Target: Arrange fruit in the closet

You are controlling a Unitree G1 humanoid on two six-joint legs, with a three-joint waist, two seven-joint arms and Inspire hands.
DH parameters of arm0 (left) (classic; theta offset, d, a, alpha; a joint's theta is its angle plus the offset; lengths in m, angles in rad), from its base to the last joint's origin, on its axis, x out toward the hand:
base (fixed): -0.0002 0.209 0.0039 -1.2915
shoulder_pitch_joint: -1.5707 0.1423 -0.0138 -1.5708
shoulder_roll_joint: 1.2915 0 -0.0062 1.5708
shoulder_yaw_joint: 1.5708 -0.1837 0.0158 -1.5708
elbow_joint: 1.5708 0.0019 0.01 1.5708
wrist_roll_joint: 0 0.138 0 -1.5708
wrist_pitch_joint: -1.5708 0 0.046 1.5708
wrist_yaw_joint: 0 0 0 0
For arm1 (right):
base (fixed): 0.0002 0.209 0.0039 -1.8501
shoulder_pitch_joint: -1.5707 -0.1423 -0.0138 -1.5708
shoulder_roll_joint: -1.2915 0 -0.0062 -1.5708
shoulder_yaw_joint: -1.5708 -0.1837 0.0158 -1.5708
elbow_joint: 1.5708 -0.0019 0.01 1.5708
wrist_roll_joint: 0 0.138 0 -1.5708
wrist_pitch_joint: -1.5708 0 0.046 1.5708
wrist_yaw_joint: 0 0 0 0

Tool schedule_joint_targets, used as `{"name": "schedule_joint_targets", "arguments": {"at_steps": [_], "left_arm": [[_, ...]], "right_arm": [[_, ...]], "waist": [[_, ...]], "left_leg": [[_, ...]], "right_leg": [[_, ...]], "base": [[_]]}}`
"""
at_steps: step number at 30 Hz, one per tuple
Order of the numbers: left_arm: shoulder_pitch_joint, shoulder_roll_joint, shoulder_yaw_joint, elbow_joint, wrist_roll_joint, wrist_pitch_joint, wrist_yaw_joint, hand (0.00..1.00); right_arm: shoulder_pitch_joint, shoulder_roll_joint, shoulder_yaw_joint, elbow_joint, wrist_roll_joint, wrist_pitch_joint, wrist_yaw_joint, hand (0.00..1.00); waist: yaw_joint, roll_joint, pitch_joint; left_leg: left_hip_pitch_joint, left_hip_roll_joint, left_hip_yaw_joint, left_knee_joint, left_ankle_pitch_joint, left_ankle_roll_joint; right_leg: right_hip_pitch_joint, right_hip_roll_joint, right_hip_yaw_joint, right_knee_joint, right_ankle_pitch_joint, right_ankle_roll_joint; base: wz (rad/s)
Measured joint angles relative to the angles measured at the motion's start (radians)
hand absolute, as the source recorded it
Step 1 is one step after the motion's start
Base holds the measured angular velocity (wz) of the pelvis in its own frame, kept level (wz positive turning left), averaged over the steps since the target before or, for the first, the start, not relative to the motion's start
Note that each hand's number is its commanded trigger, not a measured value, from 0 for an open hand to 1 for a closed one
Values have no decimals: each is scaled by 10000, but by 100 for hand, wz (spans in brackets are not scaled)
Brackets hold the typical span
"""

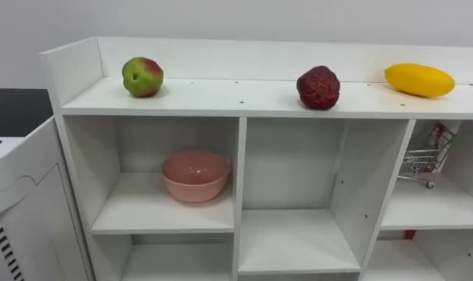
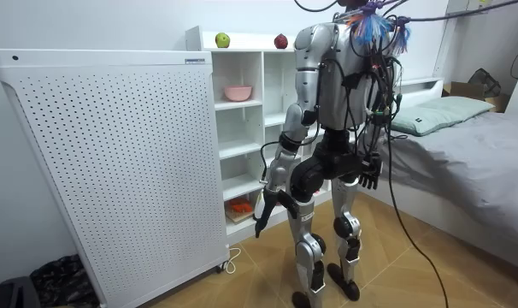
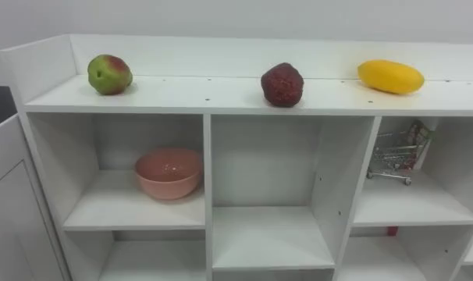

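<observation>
Three fruits sit in a row on the closet's top board [image 1: 236, 95], well apart: an apple [image 1: 143, 76] at my left, a red fruit [image 1: 318, 87] in the middle, a mango [image 1: 419, 80] at my right. The apple is green with a red blush, round and smooth; I reckon it's firm and light but ready to roll, so I'd wrap it round its middle. The red fruit is dark and bumpy, probably easier to grip, maybe softer, so go gently. The mango is bright yellow, long and lying on its side; I'd take it across its narrow waist, since the skin looks slick. Below, a pink bowl [image 1: 195, 176] stands in the upper left compartment, and a little wire cart [image 1: 428, 156] in the right one; the middle compartment is free. I'm standing before the closet, and my left hand [image 2: 267, 210] and right hand [image 2: 367, 171] hang low at my sides, fingers loose, holding nothing.
</observation>
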Motion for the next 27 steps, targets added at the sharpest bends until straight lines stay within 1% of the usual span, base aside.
{"name": "schedule_joint_targets", "arguments": {"at_steps": [2,6,8,11,12,14,17,19,20,21,22,23,24,25,26,27], "left_arm": [[23,-4,-3,8,-186,-112,4,0],[41,0,-18,-2,-306,-116,1,0],[37,4,-120,-3,-391,-82,-5,0],[0,6,-164,-4,-400,-80,-24,0],[-7,7,-165,-8,-406,-83,-30,0],[-5,9,-165,-39,-469,-97,-28,0],[0,12,-116,-109,-470,-159,-11,0],[60,16,-133,-107,-507,-323,82,0],[82,21,-132,-107,-528,-356,112,0],[126,21,-134,-108,-741,-439,256,0],[217,20,-141,-192,-904,-486,367,0],[261,19,-152,-257,-905,-502,418,0],[274,18,-169,-310,-902,-521,502,0],[268,13,-187,-310,-901,-568,586,0],[271,12,-186,-311,-901,-596,633,0],[274,9,-183,-311,-904,-661,714,0]], "right_arm": [[-22,2,0,-10,-7,-3,-5,0],[-88,3,93,-28,46,2,-15,0],[-138,17,131,-76,145,5,-95,0],[-142,82,96,-455,456,-10,-366,0],[-158,103,38,-616,578,-42,-438,0],[-148,117,-14,-980,841,-118,-610,0],[-131,126,-218,-1976,865,-178,-805,0],[-116,168,-606,-3455,1016,-174,-1105,0],[-119,173,-687,-3877,1102,-188,-1221,0],[-132,207,-862,-4753,1230,-230,-1456,0],[-139,253,-967,-5698,1275,-311,-1664,0],[-141,264,-962,-6152,1283,-403,-1770,0],[-136,298,-956,-6918,1297,-588,-1940,0],[-145,352,-902,-7776,1399,-635,-2055,0],[-157,376,-845,-8167,1432,-705,-2118,0],[-165,409,-719,-8828,1488,-914,-2216,0]], "waist": [[1,-16,-1],[69,-11,1],[37,3,-8],[48,36,-17],[46,14,-6],[45,-6,-34],[22,2,-36],[-49,-42,18],[-63,-25,18],[-64,-6,9],[-59,25,26],[-47,-28,7],[-10,29,14],[52,11,-1],[66,58,-17],[68,45,-41]], "left_leg": [[18,-5,4,-1,-2,1],[-36,-1,15,9,-2,1],[-95,-3,3,-4,-2,1],[-146,-5,16,-6,-1,2],[-143,-5,24,-1,-1,2],[-142,-6,27,4,-1,2],[-146,1,36,13,-1,2],[-144,1,68,14,-1,3],[-135,1,73,23,-1,3],[-117,1,107,27,-1,3],[-100,3,111,23,-1,3],[-91,4,112,22,-1,3],[-77,15,139,26,-1,2],[-85,28,186,25,-1,1],[-100,33,218,25,-2,1],[-129,38,249,26,-1,0]], "right_leg": [[-11,-15,-37,71,-43,-1],[-94,-10,-20,72,-44,-1],[-143,-15,-22,69,-44,-1],[-148,-20,-22,69,-43,-2],[-189,-16,-19,69,-43,-2],[-226,-12,11,76,-43,-2],[-214,2,94,111,-40,-7],[-233,-3,87,158,-35,-9],[-230,-4,90,168,-35,-9],[-232,-4,101,185,-35,-9],[-258,1,108,181,-35,-9],[-266,7,119,178,-35,-9],[-277,22,149,185,-34,-12],[-330,37,203,238,-36,-15],[-358,44,230,241,-34,-17],[-410,51,267,254,-26,-29]], "base": [[0],[0],[0],[-1],[-5],[-6],[-4],[-4],[-5],[0],[0],[-3],[-7],[-10],[-12],[-8]]}}
